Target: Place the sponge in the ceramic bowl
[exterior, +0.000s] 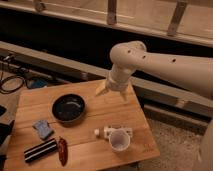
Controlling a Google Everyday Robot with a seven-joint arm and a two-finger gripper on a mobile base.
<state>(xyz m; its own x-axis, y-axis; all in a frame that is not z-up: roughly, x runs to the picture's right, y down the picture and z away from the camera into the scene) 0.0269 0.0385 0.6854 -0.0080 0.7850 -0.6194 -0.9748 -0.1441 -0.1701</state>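
Note:
The light-blue sponge (43, 128) lies on the wooden table (100, 120) near its left edge. The glossy black ceramic bowl (68, 108) sits just up and right of it, with nothing visible inside. My gripper (112, 91) hangs from the white arm (160, 62) over the table's far edge, to the right of the bowl and well away from the sponge. Nothing is held in it.
A black-and-white striped block (40, 150) and a red oblong object (62, 150) lie at the front left. A white mug (119, 141) stands front right, with a small white bottle (107, 131) lying behind it. Cables (12, 82) sit beyond the left edge.

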